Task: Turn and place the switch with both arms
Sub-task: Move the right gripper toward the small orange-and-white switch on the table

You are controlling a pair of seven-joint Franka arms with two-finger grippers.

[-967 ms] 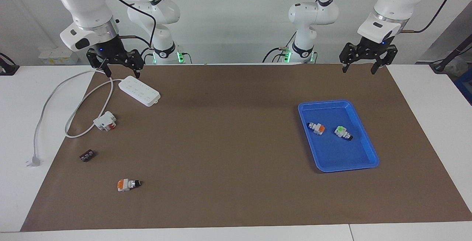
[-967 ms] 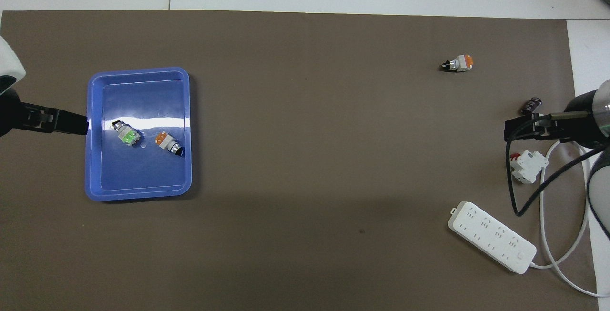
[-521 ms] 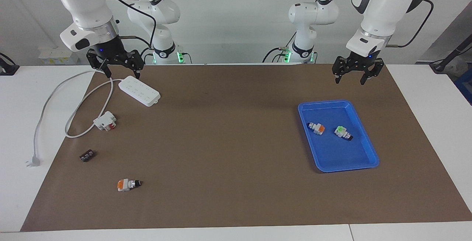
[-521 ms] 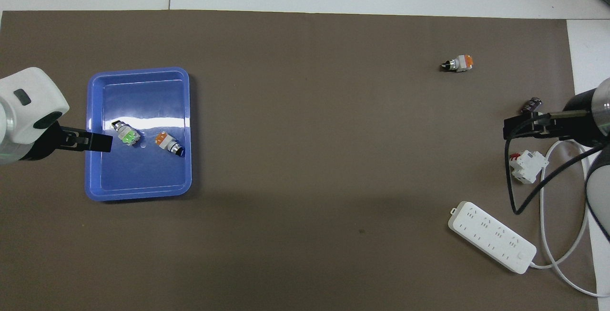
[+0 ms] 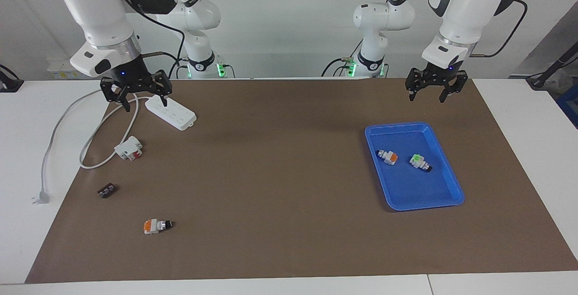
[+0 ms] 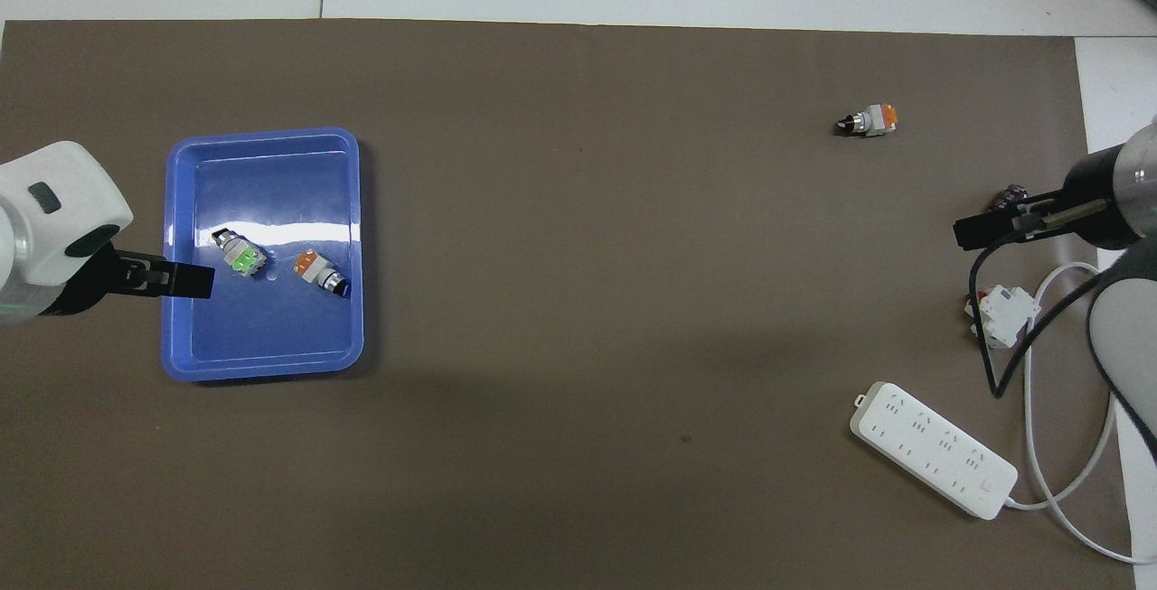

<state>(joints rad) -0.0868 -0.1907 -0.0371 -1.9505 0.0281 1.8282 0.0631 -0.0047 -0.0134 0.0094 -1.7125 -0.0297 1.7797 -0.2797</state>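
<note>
Both arms shifted since a second ago: right gripper (image 5: pixel 143 100) has dropped a little toward the power strip (image 5: pixel 170 111) at upper left of the facing view, and left gripper (image 5: pixel 430 91) slid inward, now hanging at upper right, over the brown mat (image 5: pixel 280 168) just above the blue tray's (image 5: pixel 454 182) top edge. Fingers on both stand apart, nothing held.

Loose switch (image 5: pixel 156 226), orange end face, black knob, lies on its side at lower left of the facing view, well apart from both grippers; in the overhead view it sits upper right (image 6: pixel 869 120). Two more switches lie inside the tray, one orange-faced (image 5: pixel 388 156), one green-faced (image 5: pixel 419 162), near each other, probably not touching, hard to say.

White block with red parts (image 5: pixel 129 147) sits below the power strip, against the loop of its white cable (image 5: pixel 58 125). Tiny dark block (image 5: pixel 107 190) lies between that and the loose switch.
</note>
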